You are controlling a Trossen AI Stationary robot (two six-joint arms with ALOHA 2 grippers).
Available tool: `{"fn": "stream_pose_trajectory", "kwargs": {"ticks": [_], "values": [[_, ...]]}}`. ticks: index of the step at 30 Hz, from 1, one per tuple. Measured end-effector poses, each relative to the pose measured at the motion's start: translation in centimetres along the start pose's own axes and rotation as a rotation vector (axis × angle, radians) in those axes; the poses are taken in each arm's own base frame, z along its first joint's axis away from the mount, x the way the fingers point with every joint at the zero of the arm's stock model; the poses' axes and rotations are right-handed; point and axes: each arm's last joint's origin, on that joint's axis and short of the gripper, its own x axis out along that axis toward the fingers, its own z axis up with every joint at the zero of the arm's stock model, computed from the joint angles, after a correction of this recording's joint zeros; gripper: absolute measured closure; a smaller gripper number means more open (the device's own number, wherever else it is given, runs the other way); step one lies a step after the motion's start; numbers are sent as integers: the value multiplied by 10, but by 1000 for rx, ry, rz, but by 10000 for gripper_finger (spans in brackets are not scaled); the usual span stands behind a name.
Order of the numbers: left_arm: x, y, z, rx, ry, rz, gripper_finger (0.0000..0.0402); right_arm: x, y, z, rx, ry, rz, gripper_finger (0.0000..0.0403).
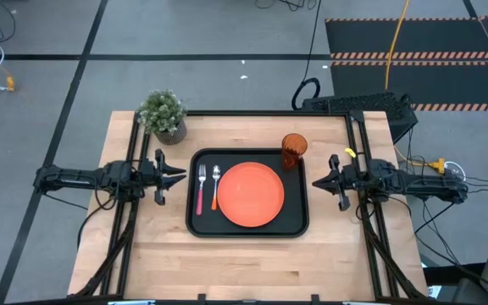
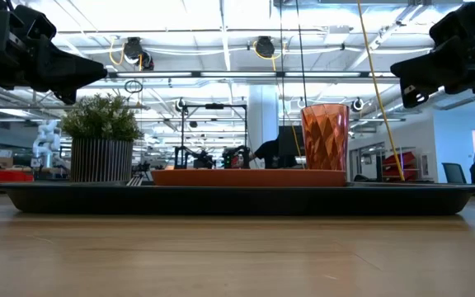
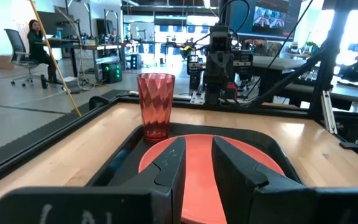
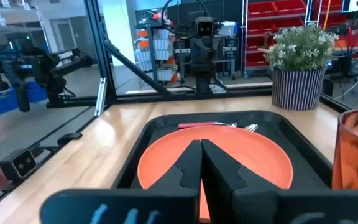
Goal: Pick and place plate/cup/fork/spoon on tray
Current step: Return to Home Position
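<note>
I'm seeing the left gripper (image 1: 182, 175) hovering left of the tray (image 1: 195, 222), fingers slightly spread, empty. The tray is sitting mid-tabletop (image 1: 244, 263), carrying fork (image 1: 200, 188), spoon (image 1: 216, 186), plate (image 1: 251, 194), and cup (image 1: 294, 150) in its far-right corner. The right gripper (image 1: 316, 181) is hovering right of it, fingers pressed together.

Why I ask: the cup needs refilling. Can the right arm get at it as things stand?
Probably yes. The cup stands in the back right corner of the tray, nearest the right tool, with nothing between them; the plate lies clear of that path.
</note>
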Motion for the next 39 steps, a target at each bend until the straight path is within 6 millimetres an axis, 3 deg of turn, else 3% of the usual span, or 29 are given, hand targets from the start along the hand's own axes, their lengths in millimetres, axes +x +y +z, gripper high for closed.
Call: {"fn": "stream_pose_trajectory", "kwargs": {"ticks": [39], "values": [[0,0,0,0,-1,0,321,0,1,8,-15,-92,10,403]]}}
